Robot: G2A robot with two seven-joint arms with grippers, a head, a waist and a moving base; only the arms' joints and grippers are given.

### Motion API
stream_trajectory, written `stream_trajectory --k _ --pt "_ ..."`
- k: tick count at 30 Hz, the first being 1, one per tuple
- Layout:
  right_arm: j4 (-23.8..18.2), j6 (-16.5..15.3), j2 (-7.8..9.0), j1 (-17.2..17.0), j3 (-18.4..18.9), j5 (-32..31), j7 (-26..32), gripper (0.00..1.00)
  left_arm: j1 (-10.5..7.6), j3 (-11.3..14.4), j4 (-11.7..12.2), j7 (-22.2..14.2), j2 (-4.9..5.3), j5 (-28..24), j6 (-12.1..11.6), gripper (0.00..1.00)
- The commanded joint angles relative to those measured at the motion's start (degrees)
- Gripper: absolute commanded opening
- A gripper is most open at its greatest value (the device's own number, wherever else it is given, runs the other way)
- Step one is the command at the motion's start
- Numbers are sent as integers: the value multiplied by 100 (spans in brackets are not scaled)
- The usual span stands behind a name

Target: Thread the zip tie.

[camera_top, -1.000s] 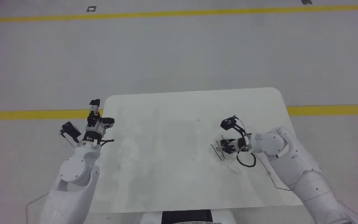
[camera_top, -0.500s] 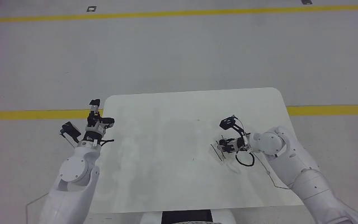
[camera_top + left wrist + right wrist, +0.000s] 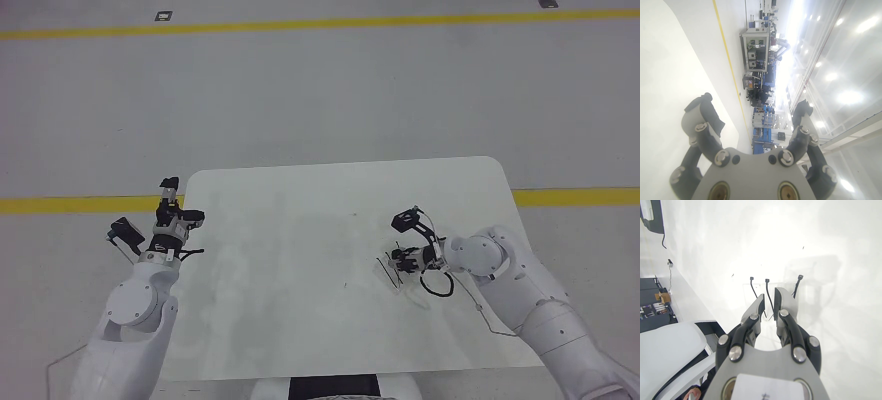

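**Right tool astride middle zip tie; left tool open at surface edge**

The white surface (image 3: pixel 300 300) occupies the lower centre of the top view. A clear stand (image 3: pixel 387 270) sits on it, right of centre in that frame. The right tool (image 3: pixel 403 258) is at the stand.

In the right wrist view, three black ties are held in the stand, heads pointing away from the tool. The middle zip tie (image 3: pixel 767 288) runs between the tool's two fingers. The fingers are narrowly apart, with a gap visible on each side of the strap, so the tool is not clamped on it. The second zip tie (image 3: pixel 753 287) and third zip tie (image 3: pixel 797 284) lie just outside the fingers, one on each side.

The left tool (image 3: pixel 172 205) is at the surface's left edge, mid-left of the top view, well apart from the stand. Its fingers are spread wide and hold nothing.
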Motion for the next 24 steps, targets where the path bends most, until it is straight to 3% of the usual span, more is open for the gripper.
stream_trajectory --k 1,12,15,17,24 --pt "14 0 -2 11 -19 -4 -3 14 0 0 0 0 0 0 0 100" --pt "119 0 -26 117 -166 42 -5 15 0 0 0 0 0 0 0 100" --pt "160 0 -35 154 -215 60 -13 11 0 0 0 0 0 0 0 100" --pt "189 0 -39 179 -243 69 -19 0 0 0 0 0 0 0 0 100" --pt "153 0 -8 161 -201 63 -59 0 0 0 0 0 0 0 0 100"
